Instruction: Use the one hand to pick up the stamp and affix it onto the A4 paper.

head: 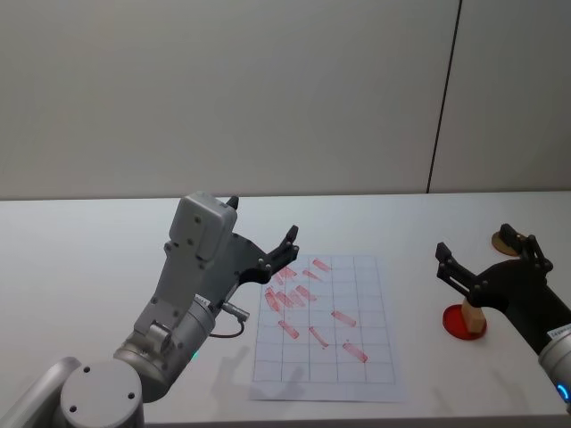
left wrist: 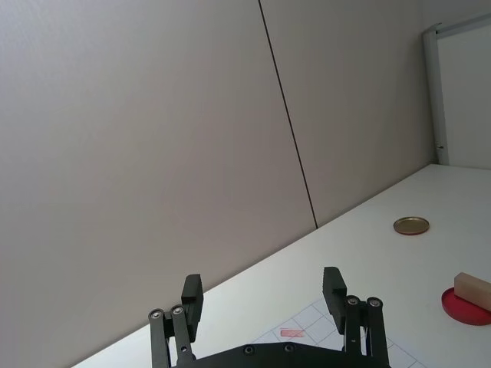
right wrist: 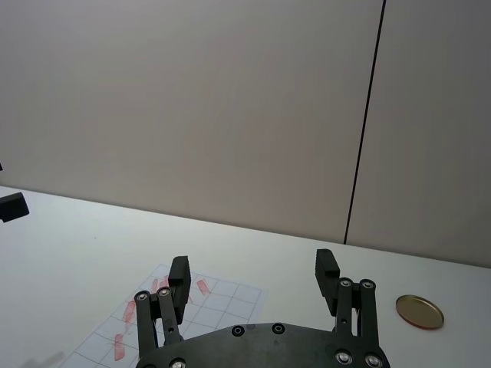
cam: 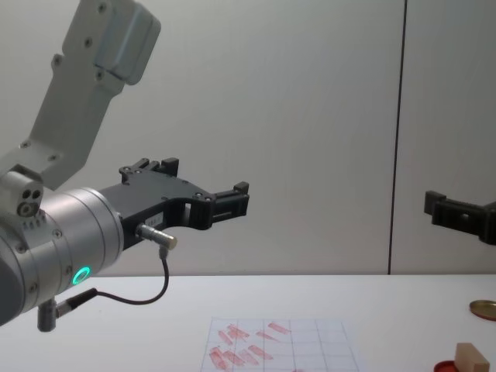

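Tan wooden stamp (head: 473, 316) resting on the red ink pad (head: 453, 323), near the right edge of the white table (head: 89, 259). Touched by nothing. Raised above that spot, right gripper (head: 473, 241), fingers spread wide, gripping nothing. Gold disc (left wrist: 411, 225) farther back along the same edge. A4 paper (head: 326, 321) flat by the near edge, mid-table, speckled with red marks. Above its far left corner, left gripper (head: 263, 218), raised, fingers likewise wide apart, empty.

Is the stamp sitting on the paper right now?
No, the stamp rests on the red ink pad, right of the A4 paper.
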Robot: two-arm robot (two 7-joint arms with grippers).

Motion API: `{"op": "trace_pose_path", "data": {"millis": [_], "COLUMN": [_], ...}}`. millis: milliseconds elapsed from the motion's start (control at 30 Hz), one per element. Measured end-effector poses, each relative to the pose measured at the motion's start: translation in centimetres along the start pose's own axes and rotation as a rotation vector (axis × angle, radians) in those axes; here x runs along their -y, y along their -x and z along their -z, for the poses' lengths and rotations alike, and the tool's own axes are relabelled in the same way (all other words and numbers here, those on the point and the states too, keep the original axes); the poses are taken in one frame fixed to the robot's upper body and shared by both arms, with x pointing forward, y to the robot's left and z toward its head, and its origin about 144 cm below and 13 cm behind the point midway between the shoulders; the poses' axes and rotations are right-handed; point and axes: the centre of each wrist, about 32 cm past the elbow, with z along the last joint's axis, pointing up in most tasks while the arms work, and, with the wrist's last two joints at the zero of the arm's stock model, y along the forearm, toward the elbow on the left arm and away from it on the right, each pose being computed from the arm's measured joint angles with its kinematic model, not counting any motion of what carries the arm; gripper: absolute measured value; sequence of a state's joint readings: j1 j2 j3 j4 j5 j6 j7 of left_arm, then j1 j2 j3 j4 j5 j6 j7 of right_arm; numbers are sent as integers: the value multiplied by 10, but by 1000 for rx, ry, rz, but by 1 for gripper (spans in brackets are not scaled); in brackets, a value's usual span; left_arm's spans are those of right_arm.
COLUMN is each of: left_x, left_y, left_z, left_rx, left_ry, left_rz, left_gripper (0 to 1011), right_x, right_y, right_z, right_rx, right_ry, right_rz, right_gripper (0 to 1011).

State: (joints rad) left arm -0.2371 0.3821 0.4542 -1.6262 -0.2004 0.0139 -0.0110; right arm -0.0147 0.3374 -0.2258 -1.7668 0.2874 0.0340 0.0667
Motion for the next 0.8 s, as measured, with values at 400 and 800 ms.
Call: {"op": "trace_pose_path", "data": {"millis": [400,800], "left_x": [0,0], "left_y": [0,0], "left_z": [0,0], "left_rx": [0,0], "left_ry": [0,0], "left_rz": [0,0], "left_gripper": [993,993], "right_x": [0,-7], "right_y": [0,-5], "right_z": [0,5], "right_rx": [0,-6], "right_ry": [0,23], "right_rz": [0,18], "right_gripper": [1001,1001]}}
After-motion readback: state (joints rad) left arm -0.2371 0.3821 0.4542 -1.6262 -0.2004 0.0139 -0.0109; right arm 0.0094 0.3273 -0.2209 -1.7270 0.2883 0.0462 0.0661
